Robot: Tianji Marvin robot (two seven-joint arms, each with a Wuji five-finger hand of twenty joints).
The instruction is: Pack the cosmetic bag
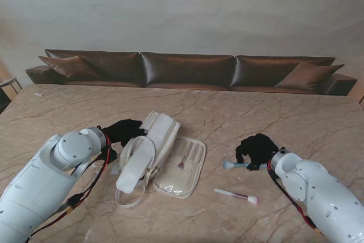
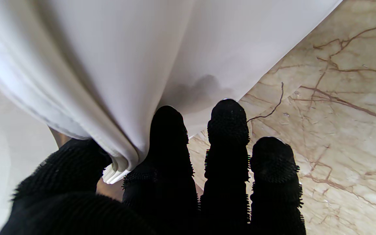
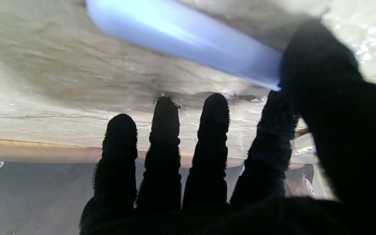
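- Cosmetics bag [image 1: 162, 155]: white, lying unfolded near the middle of the marble table [image 1: 284, 118], slightly toward the robot's left; a clear pocket panel forms its right half, and a looped white flap curls up on its left half.
- Left hand [image 1: 122, 131]: black-gloved, at the bag's left edge. In the left wrist view the thumb [image 2: 73, 163] and first finger [image 2: 170, 137] pinch a folded white edge of the bag [image 2: 119, 81]; the other two fingers lie straight beside them over bare marble.
- Right hand [image 1: 257, 149]: black-gloved, well to the right of the bag, resting on the table. Its thumb [image 3: 318, 65] presses against a pale blue brush handle [image 3: 188, 36]; the four fingers are extended and slightly apart, tips at the marble. Whether the handle is actually gripped, I cannot tell.
- Blue brush [image 1: 233, 165]: head pointing toward the bag, handle running under the right hand.
- Pink-tipped brush [image 1: 236, 196]: lying loose nearer to me than the blue one, apart from both hands and the bag.
- Open room: wide bare marble between the bag and the far edge, and toward the right edge; a brown cushioned bench [image 1: 187, 69] runs along the far edge.
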